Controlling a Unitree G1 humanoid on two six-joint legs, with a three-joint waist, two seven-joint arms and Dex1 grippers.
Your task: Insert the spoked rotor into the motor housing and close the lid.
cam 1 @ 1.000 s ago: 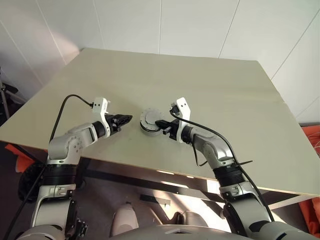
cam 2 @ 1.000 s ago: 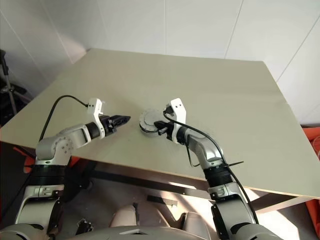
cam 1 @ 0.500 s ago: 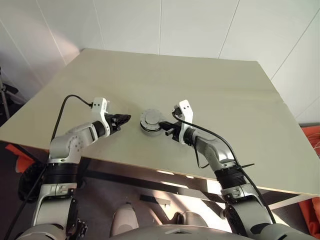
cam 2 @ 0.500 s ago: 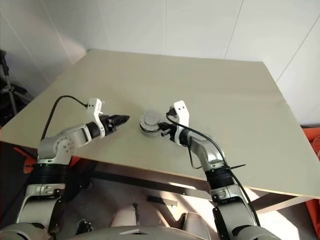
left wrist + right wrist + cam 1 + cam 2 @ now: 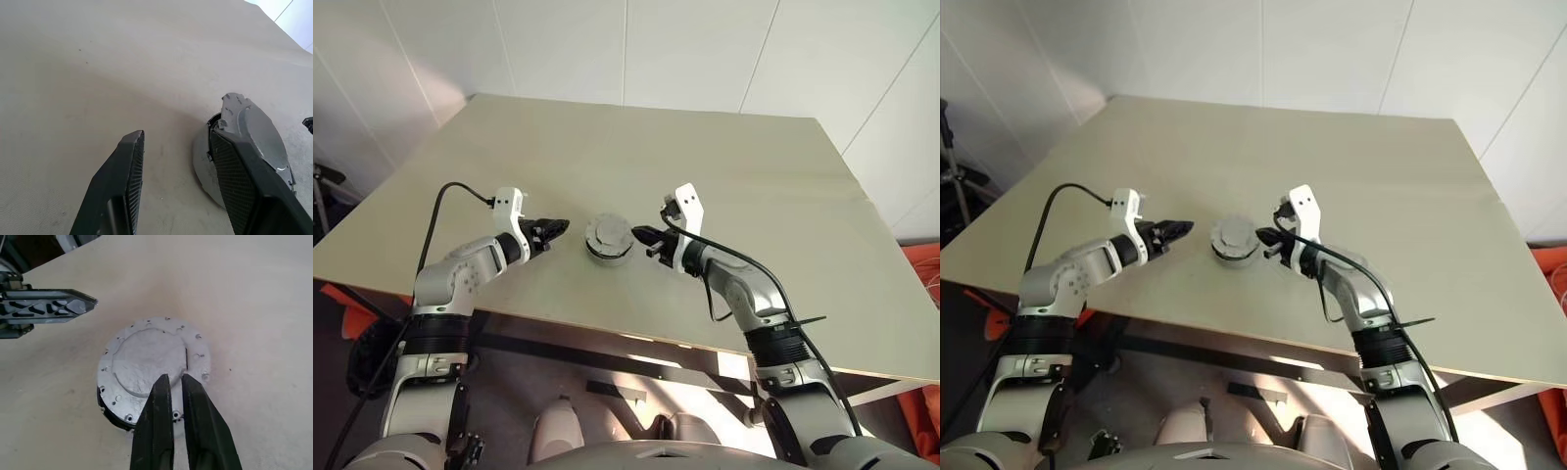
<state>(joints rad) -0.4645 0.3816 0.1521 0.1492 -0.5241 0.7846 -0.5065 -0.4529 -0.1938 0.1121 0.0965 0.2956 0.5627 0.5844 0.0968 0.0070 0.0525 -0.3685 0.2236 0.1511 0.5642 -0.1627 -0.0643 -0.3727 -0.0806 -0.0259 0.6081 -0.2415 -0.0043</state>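
The grey lid lies on top of the light grey motor housing, near the table's front edge between my two arms. The spoked rotor is hidden. My right gripper hovers just right of the lid's rim. Its fingers are open by a narrow gap, with nothing between them. In the left eye view it sits close beside the lid. My left gripper stands open and empty a short way left of the housing, pointing at it without touching.
The beige table stretches wide behind and to both sides of the parts. Its front edge runs close under both grippers. A black cable loops off my left wrist.
My right gripper has drawn back to the right, off the lid's rim, and its fingers have parted slightly. The left gripper has held still.
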